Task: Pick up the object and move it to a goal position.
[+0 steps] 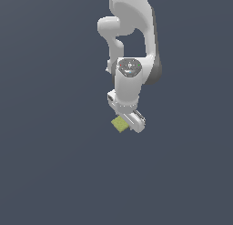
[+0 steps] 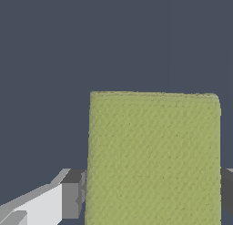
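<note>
Just below the centre of the exterior view, the small flat olive yellow-green matte block point(image 1: 119, 124) is seen flanked by the white gripper's point(image 1: 129, 123) dark fingers point(image 2: 73, 194), apparently closed on it, so only transport to an unmarked goal is judged left.

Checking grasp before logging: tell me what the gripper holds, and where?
The gripper holds the olive block by its two opposite side faces, near one end.

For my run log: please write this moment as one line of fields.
arm: over block | block: olive, between fingers | gripper: around block, contact unclear | lifted: cannot tell | goal: not visible
</note>
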You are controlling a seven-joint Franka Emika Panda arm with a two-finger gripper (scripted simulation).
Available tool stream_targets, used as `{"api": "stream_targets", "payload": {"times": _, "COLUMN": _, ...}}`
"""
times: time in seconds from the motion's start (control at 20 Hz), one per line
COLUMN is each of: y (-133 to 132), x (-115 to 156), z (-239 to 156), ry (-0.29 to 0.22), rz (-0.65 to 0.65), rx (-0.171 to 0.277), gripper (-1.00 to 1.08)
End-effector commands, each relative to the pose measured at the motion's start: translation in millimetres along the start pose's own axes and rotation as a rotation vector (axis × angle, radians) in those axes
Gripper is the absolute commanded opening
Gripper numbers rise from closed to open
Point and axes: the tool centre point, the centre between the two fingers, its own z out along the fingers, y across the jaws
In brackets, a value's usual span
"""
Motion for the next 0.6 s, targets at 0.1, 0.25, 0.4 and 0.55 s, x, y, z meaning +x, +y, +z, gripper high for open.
{"api": "stream_targets", "payload": {"times": 0.1, "y": 0, "x": -16, "z": -26, "ry": 0.001, "rz": 0.001, "rx": 0.000, "gripper": -1.00}}
{"api": "stream_targets", "payload": {"times": 0.25, "y": 0, "x": -23, "z": -38, "ry": 0.002, "rz": 0.001, "rx": 0.000, "gripper": -1.00}}
{"api": "stream_targets", "payload": {"times": 0.4, "y": -1, "x": -28, "z": -45, "ry": 0.002, "rz": 0.001, "rx": 0.000, "gripper": -1.00}}
{"api": "stream_targets", "payload": {"times": 0.55, "y": -1, "x": -29, "z": -47, "ry": 0.002, "rz": 0.001, "rx": 0.000, "gripper": -1.00}}
